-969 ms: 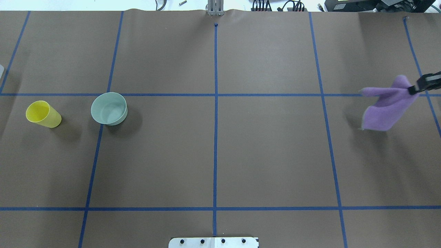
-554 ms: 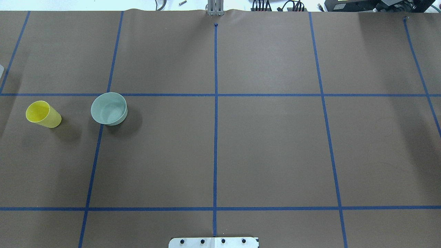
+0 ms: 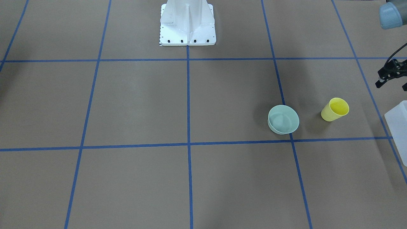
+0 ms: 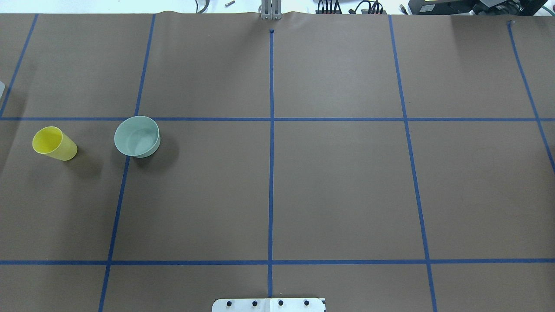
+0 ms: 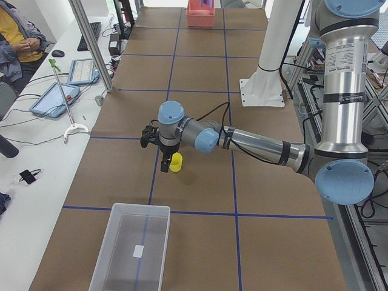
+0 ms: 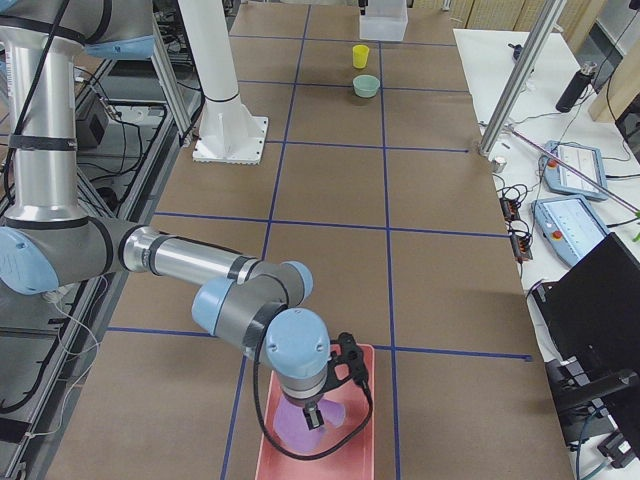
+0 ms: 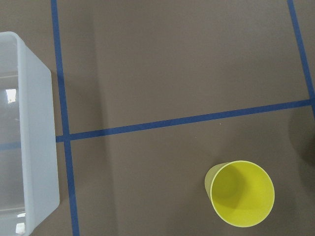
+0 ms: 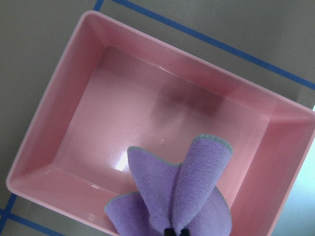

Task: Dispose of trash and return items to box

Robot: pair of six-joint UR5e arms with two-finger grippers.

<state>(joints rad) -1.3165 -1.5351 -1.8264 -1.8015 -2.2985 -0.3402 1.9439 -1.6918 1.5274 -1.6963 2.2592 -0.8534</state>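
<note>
- Purple cloth (image 8: 177, 196) hanging long-axis vertical, free ends pointing down over the floor of the pink bin (image 8: 51, 110), not yet lying in it.
- Sitting nearer one long wall than bin centre in the wrist view (hanging ends reading inside the rim, though).
- Right gripper (image 8: 176, 231) pinching the cloth's top fold, jaws closed on it, directly above the bin; judging a straight release lands it inside, no sideways shift needed.
- Watching for a fold draping over that near wall on release; lowering a little first looks safer.
- Yellow cup (image 7: 241, 192) standing upright, mouth up, at the table's other end, with the green bowl (image 3: 283, 119) near it and apart.
- Left gripper (image 3: 391, 85) hovering beside the cup, between it and the clear box (image 7: 29, 132); jaws looking spread and empty in the front view.
- Judging left arm far nearer for cup and bowl; right arm handling the cloth only.
</note>
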